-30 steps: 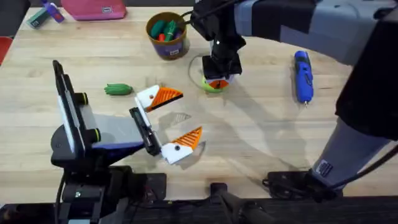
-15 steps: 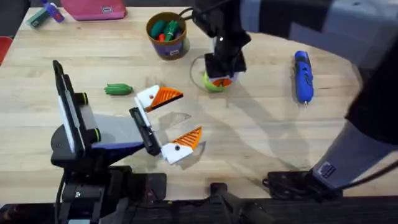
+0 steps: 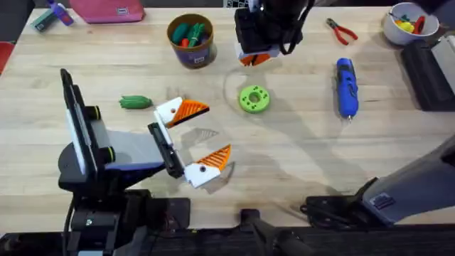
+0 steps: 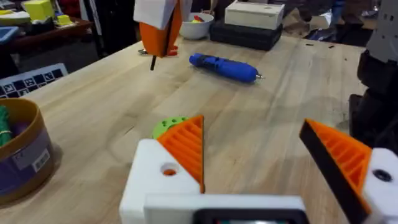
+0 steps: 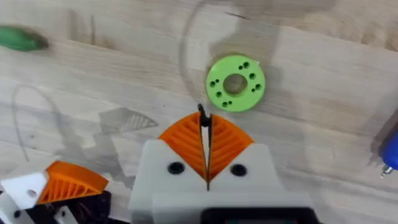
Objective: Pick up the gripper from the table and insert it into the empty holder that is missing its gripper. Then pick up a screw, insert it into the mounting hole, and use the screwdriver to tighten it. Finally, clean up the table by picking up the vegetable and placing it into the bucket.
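Observation:
My right gripper (image 3: 254, 57) (image 5: 205, 134) hangs above the table's far middle, its orange pads shut on a thin dark screw (image 5: 201, 113) (image 4: 152, 61) that sticks out past the tips. My left gripper (image 3: 215, 131) (image 4: 252, 134) hangs above the table and open, both white fingers carrying orange wedges. No loose gripper piece or bare holder is in view. The blue screwdriver (image 3: 346, 87) (image 4: 224, 66) lies at the right. The green vegetable (image 3: 135, 102) (image 5: 22, 38) lies at the left. The tan bucket (image 3: 192, 55) (image 4: 28, 162) stands at the back, with toys inside.
A lime green disc (image 3: 254, 99) (image 5: 235, 83) with holes lies between the grippers. Red pliers (image 3: 343, 31), a white bowl (image 3: 407, 21) and a black box (image 3: 430, 71) sit at the back right. A pink pouch (image 3: 106, 10) lies at the back left.
My right gripper has lifted off the green disc and moved back toward the far edge, still shut. The disc now lies uncovered. The left arm has not moved.

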Available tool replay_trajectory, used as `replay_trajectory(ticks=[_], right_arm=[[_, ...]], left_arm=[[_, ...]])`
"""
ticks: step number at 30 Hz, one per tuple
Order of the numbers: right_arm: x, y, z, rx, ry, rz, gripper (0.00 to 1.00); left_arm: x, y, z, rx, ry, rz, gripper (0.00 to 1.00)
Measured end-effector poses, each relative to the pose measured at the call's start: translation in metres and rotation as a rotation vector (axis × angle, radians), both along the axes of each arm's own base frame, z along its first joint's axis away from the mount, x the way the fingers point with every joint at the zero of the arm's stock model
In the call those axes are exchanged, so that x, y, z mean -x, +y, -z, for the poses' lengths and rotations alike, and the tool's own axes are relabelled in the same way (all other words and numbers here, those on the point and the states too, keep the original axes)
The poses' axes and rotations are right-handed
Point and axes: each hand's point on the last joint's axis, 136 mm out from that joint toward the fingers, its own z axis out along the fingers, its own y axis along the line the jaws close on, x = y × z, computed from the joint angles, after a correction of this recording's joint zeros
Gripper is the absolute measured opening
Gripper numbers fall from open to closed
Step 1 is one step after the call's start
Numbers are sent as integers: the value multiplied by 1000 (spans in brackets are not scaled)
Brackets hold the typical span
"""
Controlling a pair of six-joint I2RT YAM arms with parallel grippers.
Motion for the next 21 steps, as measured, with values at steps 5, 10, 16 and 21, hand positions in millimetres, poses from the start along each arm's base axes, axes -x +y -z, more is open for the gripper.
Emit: replay_trajectory(ticks=[5, 10, 16, 21], right_arm=[[1, -1, 2, 11, 6, -19, 6], [2, -2, 2, 19, 8, -36, 6], [6, -4, -11, 35, 4, -91, 6], [8, 4, -38, 22, -52, -177, 6]], left_arm=[[0, 0, 0, 0, 0, 0, 986], [0, 0, 0, 0, 0, 0, 986], [0, 0, 0, 0, 0, 0, 985], [0, 0, 0, 0, 0, 0, 985]])
